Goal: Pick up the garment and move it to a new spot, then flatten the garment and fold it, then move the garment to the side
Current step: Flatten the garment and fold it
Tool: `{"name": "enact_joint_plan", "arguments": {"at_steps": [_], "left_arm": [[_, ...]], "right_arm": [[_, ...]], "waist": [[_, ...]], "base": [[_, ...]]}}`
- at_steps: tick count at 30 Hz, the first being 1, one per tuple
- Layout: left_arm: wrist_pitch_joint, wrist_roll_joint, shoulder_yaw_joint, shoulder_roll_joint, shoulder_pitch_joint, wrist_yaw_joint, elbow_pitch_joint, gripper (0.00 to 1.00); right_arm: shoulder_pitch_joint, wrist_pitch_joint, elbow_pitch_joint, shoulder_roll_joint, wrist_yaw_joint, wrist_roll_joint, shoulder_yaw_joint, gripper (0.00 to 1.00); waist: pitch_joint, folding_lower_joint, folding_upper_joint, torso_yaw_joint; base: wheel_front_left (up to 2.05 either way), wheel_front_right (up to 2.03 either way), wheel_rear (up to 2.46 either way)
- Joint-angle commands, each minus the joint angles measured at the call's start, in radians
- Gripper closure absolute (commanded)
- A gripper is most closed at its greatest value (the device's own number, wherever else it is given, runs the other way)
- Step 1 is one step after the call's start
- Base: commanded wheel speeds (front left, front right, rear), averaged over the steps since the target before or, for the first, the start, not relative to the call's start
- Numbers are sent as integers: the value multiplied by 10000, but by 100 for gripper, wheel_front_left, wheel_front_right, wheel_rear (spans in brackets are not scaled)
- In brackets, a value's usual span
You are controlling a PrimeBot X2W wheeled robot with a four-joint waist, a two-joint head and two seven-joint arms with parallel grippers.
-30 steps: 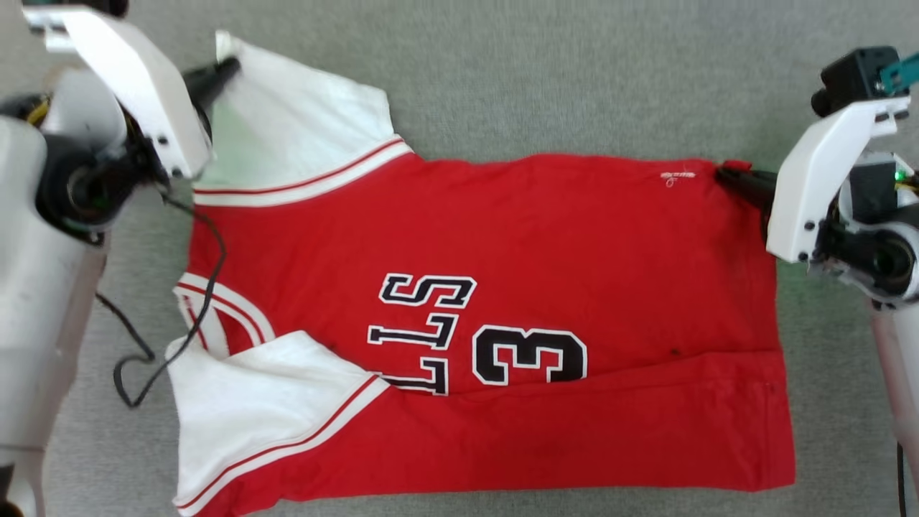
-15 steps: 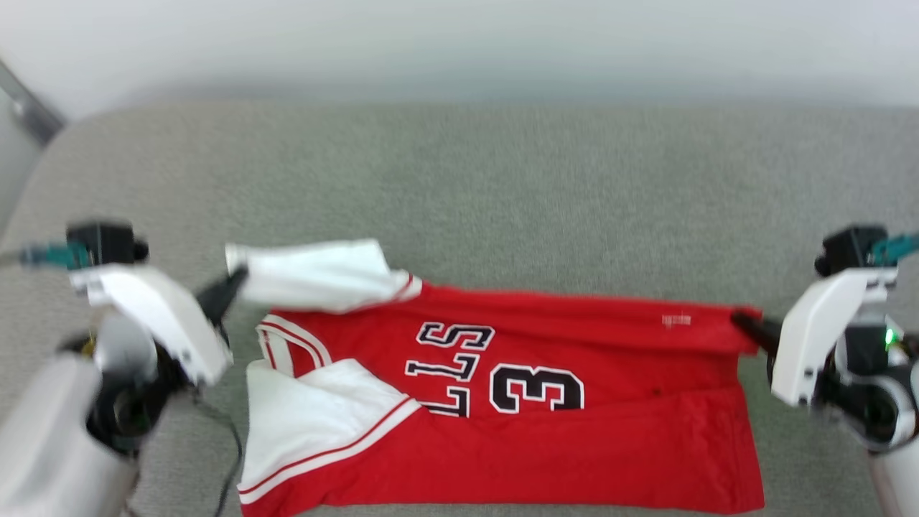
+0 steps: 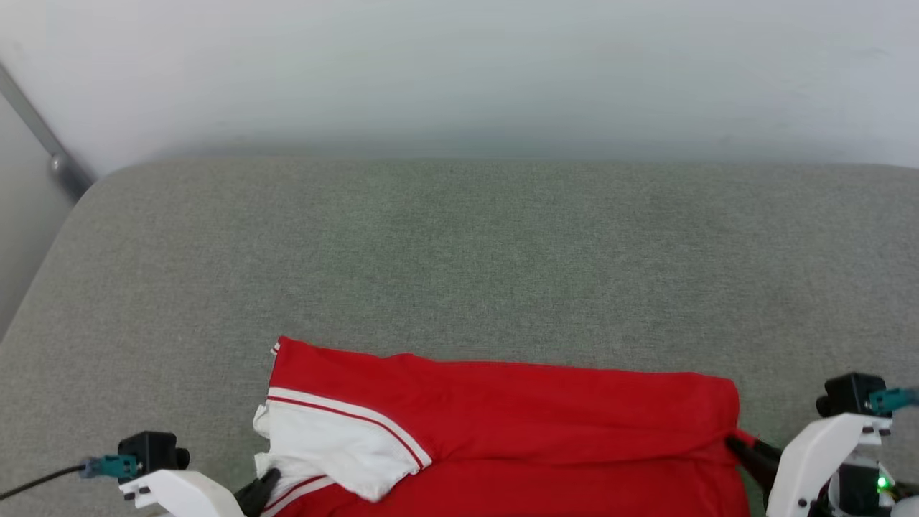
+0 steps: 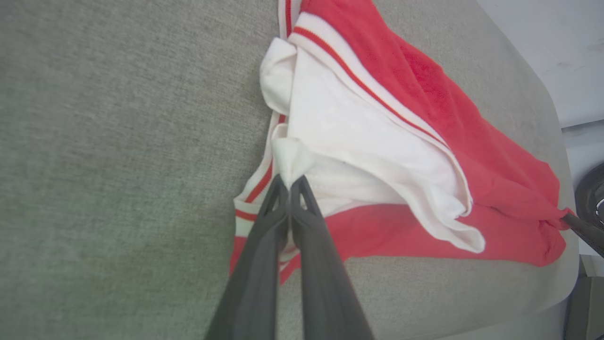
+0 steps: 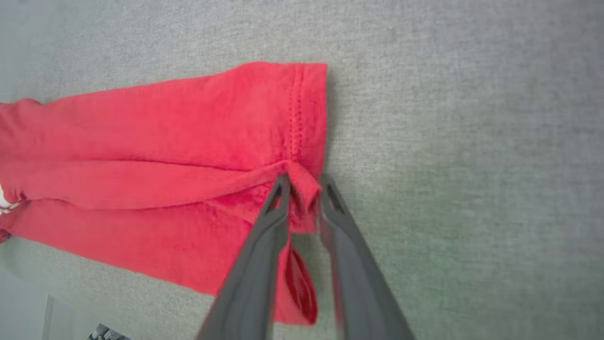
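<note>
The garment (image 3: 502, 416) lies on the grey cushion at the bottom of the head view, folded over on itself, red back upward, one white sleeve (image 3: 330, 445) showing at its left end. Its lettering is hidden. My left gripper (image 3: 267, 480) sits at the garment's left end, shut on a pinch of white sleeve cloth (image 4: 290, 160), as the left wrist view shows (image 4: 289, 182). At the right end, my right gripper (image 3: 734, 443) is on the red hem corner. In the right wrist view its fingers (image 5: 304, 185) stand apart, with a fold of the red hem (image 5: 302, 189) loose between them.
The grey cushion (image 3: 459, 251) stretches far beyond the garment toward a white wall (image 3: 459, 64). Its rounded left edge drops off near a grey bar (image 3: 43, 143). A cable (image 3: 36, 482) trails from my left wrist camera.
The head camera has tilted upward. Both grippers carried the garment's far edge toward me, folding it over the near half and hiding the lettering. The right fingers have parted.
</note>
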Motion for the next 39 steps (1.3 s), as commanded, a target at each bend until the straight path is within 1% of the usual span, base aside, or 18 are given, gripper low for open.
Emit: {"name": "enact_joint_plan", "arguments": {"at_steps": [1,4,7,12,16,18,22,27,30,33,34,39], "left_arm": [[-98,19,-30,-68,164,39,-19,0],[-425,227,-120,-209,334,104,29,0],[-1049,634,-70,-250,432,265,-49,0],[-2115,1432,-14,-242,548,605,-636,0],[-2852,2015,50,-298,425,920,-1138,0],[-3235,2362,38,-326,342,1065,-1369,0],[-4049,3057,-48,-415,169,1205,-1696,0],[-4850,4029,-271,-637,-124,1341,-1958,0],[-5047,4500,-307,-813,-253,1490,-2135,0],[-5131,4867,-411,-954,-370,1535,-2396,0],[-5168,5033,-475,-1028,-445,1519,-2554,0],[-5173,5290,-638,-1141,-765,1417,-2883,0]], "right_arm": [[237,-217,75,72,-1,63,11,0],[564,-645,66,112,0,163,49,0],[870,-1047,-244,5,-1,207,91,0],[1252,-1396,-1386,-282,-1,-98,-225,0],[1361,-977,-2202,-392,0,-327,-859,0],[1384,-565,-2486,-413,-1,-497,-1227,0],[1295,488,-2764,-278,0,-708,-1858,0],[1208,1922,-2467,-70,-1,-871,-2433,0],[1119,2352,-2166,110,-1,-916,-2585,0],[1086,2609,-1876,369,0,-870,-2610,0],[1022,2652,-1591,456,-1,-778,-2583,0],[625,2588,-846,679,-1,-705,-2456,0]], "waist": [[-47,3,0,-26],[-169,3,0,-66],[-384,3,0,-143],[-699,3,0,-266],[-941,3,0,-253],[-1061,3,0,-218],[-1191,3,0,-57],[-1156,3,0,346],[-1003,3,0,648],[-825,3,0,966],[-695,3,0,1162],[-131,3,0,1507]], "base": [[0,0,0],[0,0,0],[0,0,0],[0,0,0],[0,0,0],[0,0,0],[0,0,0],[0,0,0],[0,0,0],[0,0,0],[0,0,0],[0,0,0]]}}
